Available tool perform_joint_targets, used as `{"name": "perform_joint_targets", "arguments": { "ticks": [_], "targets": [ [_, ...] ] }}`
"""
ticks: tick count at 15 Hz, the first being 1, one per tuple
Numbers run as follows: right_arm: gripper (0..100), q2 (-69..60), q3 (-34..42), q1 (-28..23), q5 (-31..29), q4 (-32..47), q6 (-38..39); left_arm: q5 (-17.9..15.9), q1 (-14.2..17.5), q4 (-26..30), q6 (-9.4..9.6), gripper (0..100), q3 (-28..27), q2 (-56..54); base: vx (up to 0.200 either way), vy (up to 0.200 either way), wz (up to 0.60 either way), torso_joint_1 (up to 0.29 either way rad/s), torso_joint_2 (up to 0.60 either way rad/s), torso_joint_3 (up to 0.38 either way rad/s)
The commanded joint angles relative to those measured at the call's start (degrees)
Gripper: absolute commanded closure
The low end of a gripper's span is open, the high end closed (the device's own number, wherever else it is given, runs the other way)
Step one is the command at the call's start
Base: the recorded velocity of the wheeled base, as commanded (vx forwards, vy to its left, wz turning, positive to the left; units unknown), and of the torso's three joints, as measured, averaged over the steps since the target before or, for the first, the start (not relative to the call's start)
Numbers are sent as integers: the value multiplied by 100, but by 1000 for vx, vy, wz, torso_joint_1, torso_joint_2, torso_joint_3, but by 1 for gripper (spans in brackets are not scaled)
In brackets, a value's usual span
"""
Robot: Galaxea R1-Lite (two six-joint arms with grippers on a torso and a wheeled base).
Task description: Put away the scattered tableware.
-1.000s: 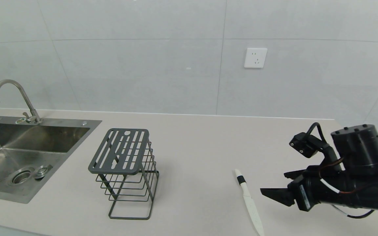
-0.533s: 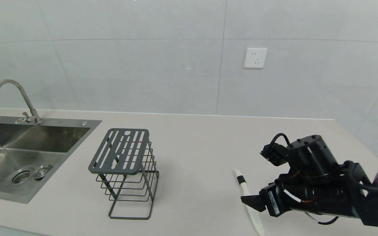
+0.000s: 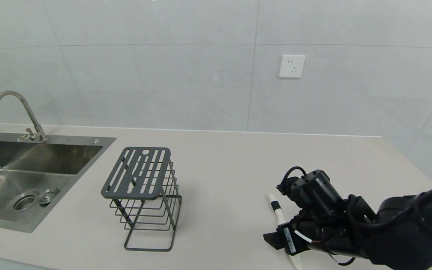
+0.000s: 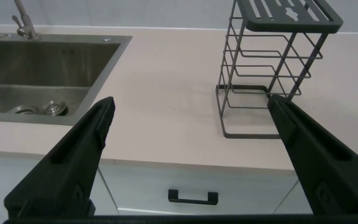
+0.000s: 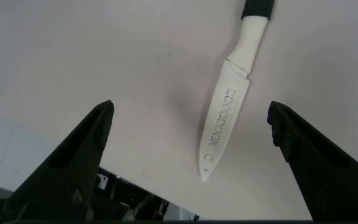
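We are seeing the white knife [image 3: 277, 210] lying flat on the counter [image 3: 223, 165], at about 4 o'clock from the rack [image 3: 141, 176]. Its black-banded handle end is pointing to 12 and its blade is running toward 5. The right gripper [image 3: 274, 239] is hanging low over the blade with jaws wide apart. In the right wrist view the knife [image 5: 224, 118] is lying between the two fingers [image 5: 73, 162], touching neither. The left gripper [image 4: 191, 99] is sitting off the counter's front edge, jaws also apart, nothing between them, with the rack [image 4: 278, 62] standing upright beyond it. The sink [image 3: 51, 157] is sitting at 9 o'clock from the rack, with the faucet [image 3: 13, 101] at its back rim. A wall socket [image 3: 292, 66] is showing at 12 o'clock from the knife.
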Motion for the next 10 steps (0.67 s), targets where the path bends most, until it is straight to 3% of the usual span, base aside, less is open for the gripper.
{"name": "perform_joint_targets", "arguments": {
  "ticks": [1, 10],
  "targets": [
    [0, 345, -46, -58, -94, -1, -23, 2, 1, -4, 2, 0, 0, 7, 0, 0, 0, 0, 0, 0],
    [0, 644, -134, -181, -296, -159, -225, 2, 1, 4, 2, 0, 0, 7, 0, 0, 0, 0, 0, 0]
  ]
}}
